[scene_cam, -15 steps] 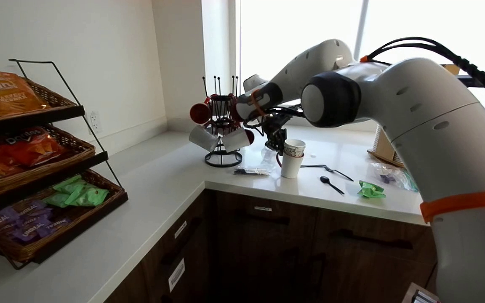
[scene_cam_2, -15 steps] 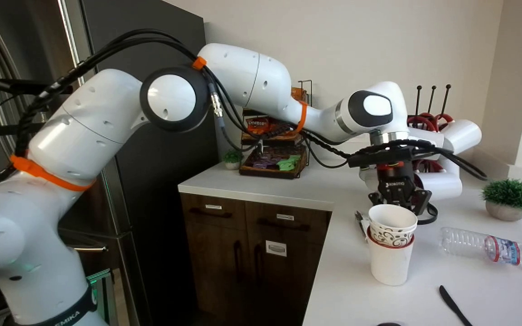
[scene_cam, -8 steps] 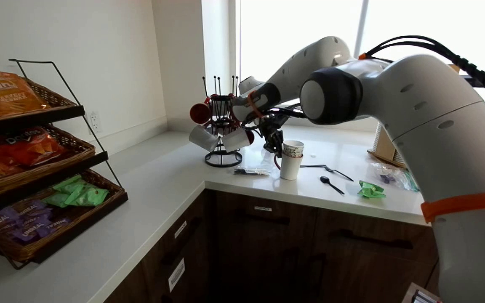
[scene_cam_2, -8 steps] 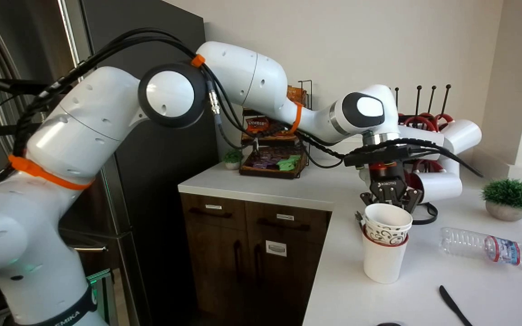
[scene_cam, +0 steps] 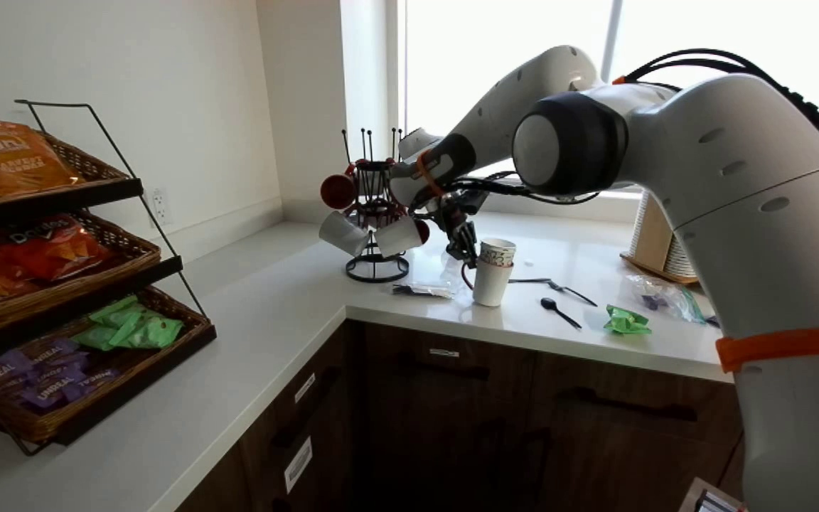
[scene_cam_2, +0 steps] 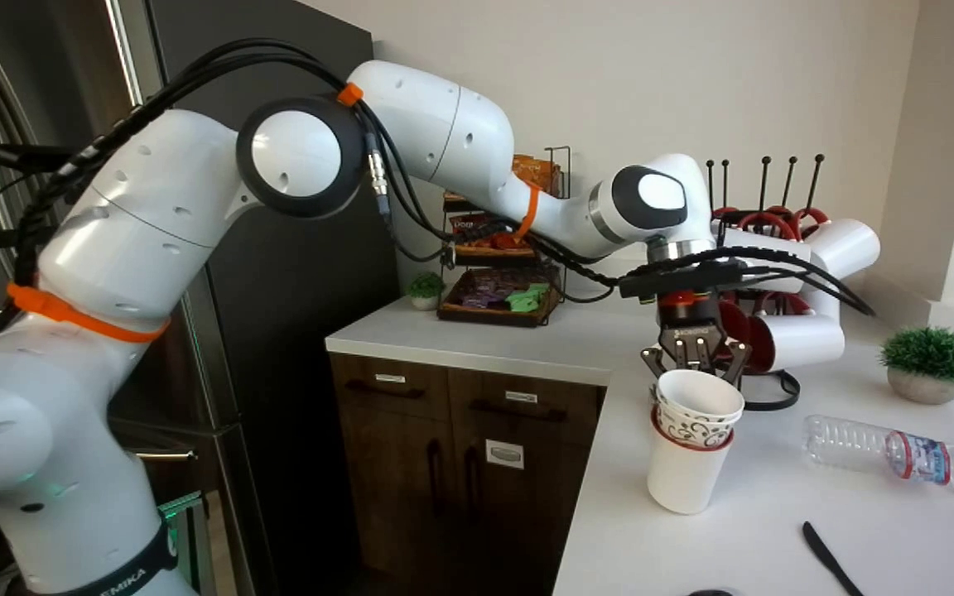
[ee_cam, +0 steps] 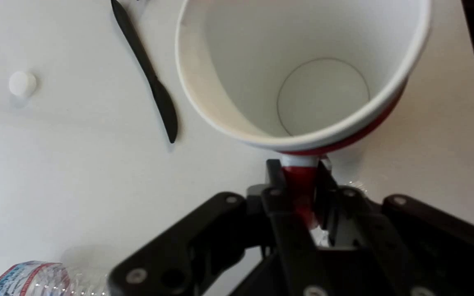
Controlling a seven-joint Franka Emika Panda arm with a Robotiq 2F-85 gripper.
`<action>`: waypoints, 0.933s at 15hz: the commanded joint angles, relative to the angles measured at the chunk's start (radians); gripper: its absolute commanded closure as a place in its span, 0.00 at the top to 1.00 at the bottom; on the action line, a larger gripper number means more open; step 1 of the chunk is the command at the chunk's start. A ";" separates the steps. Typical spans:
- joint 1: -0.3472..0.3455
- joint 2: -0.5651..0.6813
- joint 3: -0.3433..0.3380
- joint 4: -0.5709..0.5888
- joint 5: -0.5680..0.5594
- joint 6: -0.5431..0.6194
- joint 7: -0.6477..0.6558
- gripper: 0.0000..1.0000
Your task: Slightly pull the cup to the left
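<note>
The cup is a white mug (scene_cam: 490, 286) with a red rim and red handle, on the counter near its front edge; it also shows in an exterior view (scene_cam_2: 684, 480), leaning slightly. Stacked patterned paper cups (scene_cam_2: 696, 414) sit inside it and fill the wrist view's top (ee_cam: 323, 98). My gripper (ee_cam: 299, 174) has its fingers closed on both sides of the red handle (ee_cam: 300, 189), behind the mug. In the exterior views the gripper (scene_cam: 465, 252) (scene_cam_2: 696, 360) is partly hidden by the cups. I cannot tell whether the mug's base fully touches the counter.
A mug rack (scene_cam: 375, 235) stands close behind the arm's wrist. A plastic bottle (scene_cam_2: 899, 455) lies nearby. A cutlery packet (scene_cam: 424, 290), black knife (ee_cam: 146, 74), black spoon (scene_cam: 559, 311) and green wrapper (scene_cam: 626, 320) lie on the counter. The front edge (scene_cam_2: 589, 488) is close.
The gripper and mug have moved together toward the counter's front edge, leftward in the view showing the fridge. The mug leans a little more. The cutlery packet has shifted slightly.
</note>
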 commanded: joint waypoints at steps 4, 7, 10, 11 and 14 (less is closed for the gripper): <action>0.034 -0.088 -0.005 -0.168 -0.115 0.081 -0.006 0.05; 0.051 -0.102 -0.019 -0.215 -0.192 0.145 0.019 0.05; 0.051 -0.120 -0.016 -0.256 -0.233 0.187 0.039 0.05; 0.050 -0.128 -0.011 -0.269 -0.237 0.192 0.040 0.05; 0.048 -0.150 -0.002 -0.295 -0.235 0.187 0.027 0.37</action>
